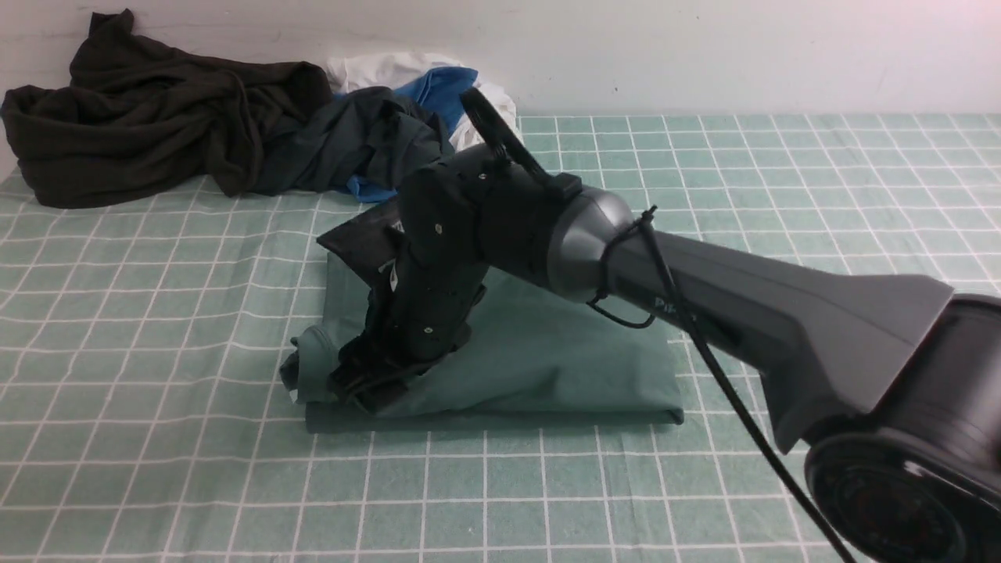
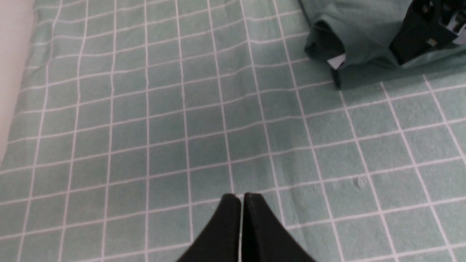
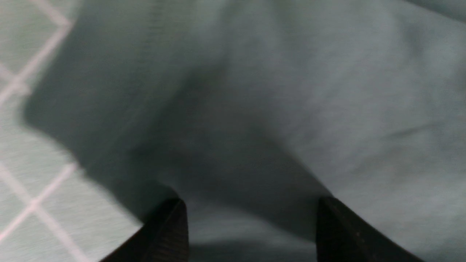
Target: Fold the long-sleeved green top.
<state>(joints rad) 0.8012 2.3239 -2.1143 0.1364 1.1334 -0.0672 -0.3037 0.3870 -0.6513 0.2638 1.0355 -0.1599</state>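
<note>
Surface (image 1: 156, 328) is mint grid-lined cloth; green long-sleeved top (image 1: 547, 352) lies folded on it. Right end effector (image 3: 251, 218) open at top's collar end; left end effector (image 2: 242, 198) closed, empty, near that end.

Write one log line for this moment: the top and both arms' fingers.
green top: folded, lying on grid cloth | right fingers: open, at its left end | left fingers: shut, empty, over grid cloth
</note>
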